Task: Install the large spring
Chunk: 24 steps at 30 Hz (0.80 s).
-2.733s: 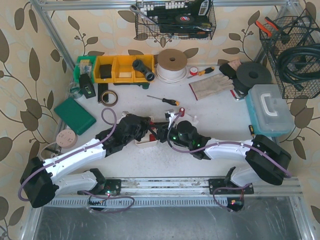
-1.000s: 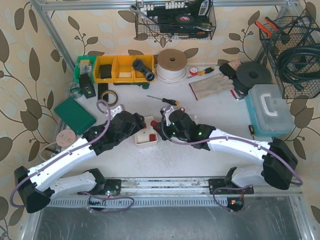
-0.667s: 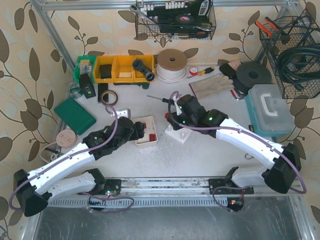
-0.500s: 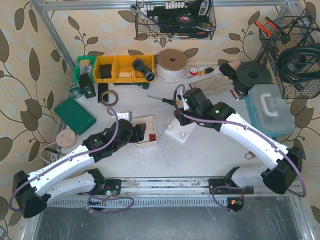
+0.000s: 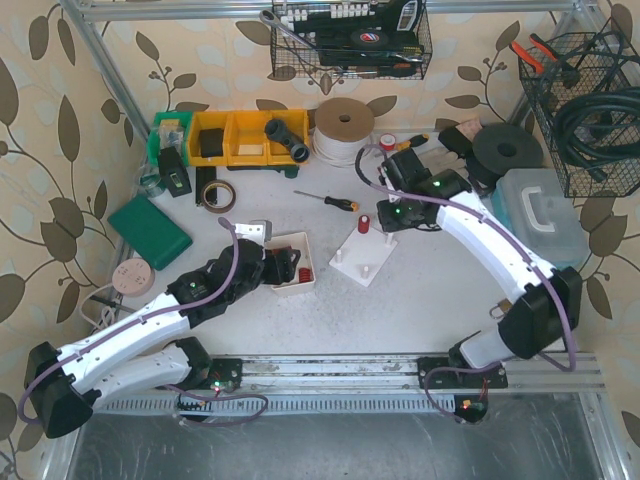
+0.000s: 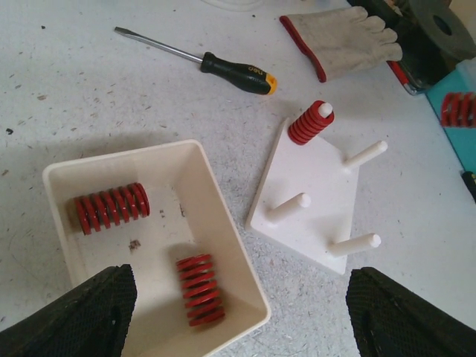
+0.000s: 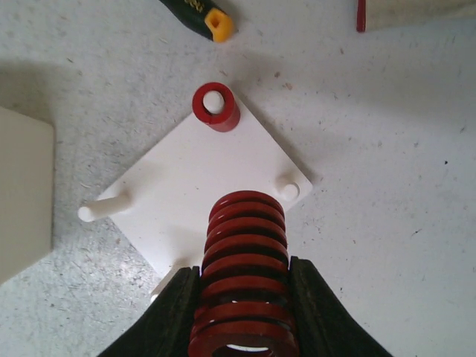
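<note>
Right claw [image 7: 242, 312]: closed part-way on the large red coil spring [image 7: 242, 245], one black finger [image 7: 175, 312] against each flank of the coil.
Large spring, position: gripped between the right claw's fingers and reaching out past the fingertips. No peg is seen inside it.
White square peg board [image 7: 223, 171]: flat on the counter [image 7: 387, 149], directly under and ahead of the right claw.
Pegs: four white upright pegs, one at each corner.
Far corner peg, straight ahead of the right claw: carries a short red spring [image 7: 216, 108].
Bare peg [image 7: 286, 191]: just right of the held spring's far end.
Second bare peg [image 7: 104, 208]: off to the left of the right claw.
Fourth peg: mostly hidden behind the left finger.
Left claw [image 6: 242, 297]: spread wide, both black fingers [image 6: 97, 312] apart at the frame corners, gripping nothing.
White square plastic tray [image 6: 216, 193]: below the left claw, nearer its left finger. It holds two loose red coil springs [image 6: 111, 210], lying apart.
Black-handled screwdriver with an orange butt [image 6: 223, 71]: on the counter ahead of the left claw, beyond the tray.
Grey work glove with a red cuff [image 6: 342, 41]: further ahead of the left claw and to its right.
</note>
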Available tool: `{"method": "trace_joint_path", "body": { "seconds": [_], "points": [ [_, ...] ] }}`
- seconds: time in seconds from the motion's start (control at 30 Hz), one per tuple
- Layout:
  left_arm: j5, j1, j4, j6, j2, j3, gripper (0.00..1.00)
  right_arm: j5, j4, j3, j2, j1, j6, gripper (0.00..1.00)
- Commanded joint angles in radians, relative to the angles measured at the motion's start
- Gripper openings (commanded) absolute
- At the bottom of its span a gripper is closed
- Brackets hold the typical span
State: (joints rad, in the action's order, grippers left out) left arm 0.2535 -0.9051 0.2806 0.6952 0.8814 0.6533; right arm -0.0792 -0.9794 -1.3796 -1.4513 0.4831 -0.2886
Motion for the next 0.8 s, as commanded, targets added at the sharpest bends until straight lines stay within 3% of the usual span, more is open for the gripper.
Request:
{"method": "trace_joint_path", "body": {
  "seconds": [0.0, 0.57, 0.77],
  "points": [
    [-0.026, -0.008, -0.058, -0.019, -0.014, 0.007, 0.81, -0.014, -0.076, -0.066, -0.074, -0.01, 0.052, 0.0],
    [-0.011, -0.008, -0.098, -0.013, -0.046, -0.03, 0.82, -0.048, -0.152, -0.129, -0.216, -0.087, 0.149, 0.0],
    [0.003, -0.008, -0.081, 0.004, -0.046, -0.028, 0.87, -0.031, -0.154, -0.143, -0.281, -0.095, 0.171, 0.0]
  ]
}}
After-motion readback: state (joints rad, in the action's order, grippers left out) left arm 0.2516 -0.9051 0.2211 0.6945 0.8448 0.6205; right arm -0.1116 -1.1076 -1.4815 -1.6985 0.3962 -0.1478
